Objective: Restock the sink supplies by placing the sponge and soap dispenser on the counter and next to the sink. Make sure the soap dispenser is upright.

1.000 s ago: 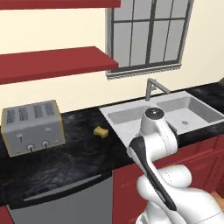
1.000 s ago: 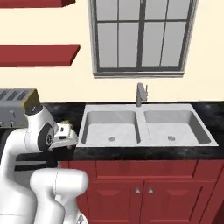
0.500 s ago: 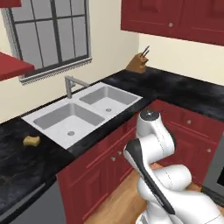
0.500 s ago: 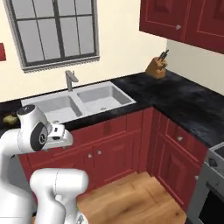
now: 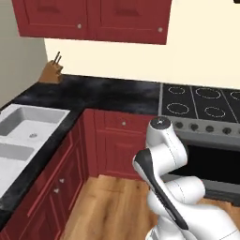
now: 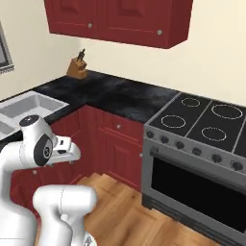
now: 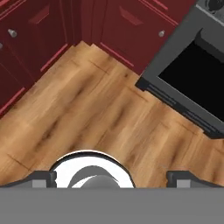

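Sponge: it lay on the counter beside the sink. By my judgement it would be light, soft and squashy, and not likely to slip. You would do best to pinch it across its narrow middle, gently, so it did not fold.
Soap dispenser: its place was not to be told. I judged it stiffer, smoother and top-heavy. You should take it round the body, below the pump, and keep it standing.
Claw: the gripper (image 7: 114,178) was spread wide and held nothing. Its two dark tips stood far apart, pointing down at the wooden floor (image 7: 100,109).
Sink: the sink (image 5: 28,133) lay at 9 o'clock from the arm in the left base view, partly cut by the picture's edge.
Counter: the counter (image 5: 108,93) ran from the sink's rim round the corner at 11 o'clock and on to 12 o'clock. The strip just beside the basin was the place to aim for.
Knife block: the knife block (image 5: 51,72) stood on the counter at 11 o'clock, well apart from the sink.
Stove: the stove (image 5: 201,105) sat at 2 o'clock, touching the counter's end. Its oven door (image 7: 197,87) showed at 2 o'clock in the hand view.
Step in hand: I judged that you were looking for the soap dispenser, with the sponge already on the counter beside the sink.
Risk: a hard squeeze could flatten the sponge, and a high grip could tip the dispenser.
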You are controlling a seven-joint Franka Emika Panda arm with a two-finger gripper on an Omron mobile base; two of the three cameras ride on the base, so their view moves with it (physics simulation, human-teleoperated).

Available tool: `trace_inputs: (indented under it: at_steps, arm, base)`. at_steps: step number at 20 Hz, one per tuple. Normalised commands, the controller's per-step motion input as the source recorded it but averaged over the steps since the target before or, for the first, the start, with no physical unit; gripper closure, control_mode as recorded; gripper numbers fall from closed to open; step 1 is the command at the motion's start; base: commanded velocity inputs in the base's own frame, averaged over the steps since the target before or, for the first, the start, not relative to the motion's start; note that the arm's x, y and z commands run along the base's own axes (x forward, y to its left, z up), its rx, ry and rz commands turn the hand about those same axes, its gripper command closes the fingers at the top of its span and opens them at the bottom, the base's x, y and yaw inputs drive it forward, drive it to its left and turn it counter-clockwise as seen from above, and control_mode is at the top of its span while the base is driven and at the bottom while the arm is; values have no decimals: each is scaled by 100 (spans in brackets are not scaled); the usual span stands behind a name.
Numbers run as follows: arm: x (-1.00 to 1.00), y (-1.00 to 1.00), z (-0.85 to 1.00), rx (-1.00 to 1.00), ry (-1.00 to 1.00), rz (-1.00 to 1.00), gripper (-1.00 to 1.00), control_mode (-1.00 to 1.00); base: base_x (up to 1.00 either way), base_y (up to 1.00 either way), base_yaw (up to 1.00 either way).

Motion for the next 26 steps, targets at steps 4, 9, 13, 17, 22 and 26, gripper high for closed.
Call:
trace_inputs:
  at_steps: [4, 9, 13, 17, 22, 26]
  arm:
    - [0, 0, 0, 0, 0, 0, -100, 100]
    - [0, 0, 0, 0, 0, 0, -100, 100]
    - [0, 0, 0, 0, 0, 0, -100, 100]
    - [0, 0, 0, 0, 0, 0, -100, 100]
    - [0, 0, 0, 0, 0, 0, -100, 100]
    - [0, 0, 0, 0, 0, 0, -100, 100]
  base:
    - [-20, -84, -64]
    - [-10, -100, -46]
    - [0, -100, -29]
    - [2, -100, -12]
    - [18, -94, -3]
    - [47, -69, 0]
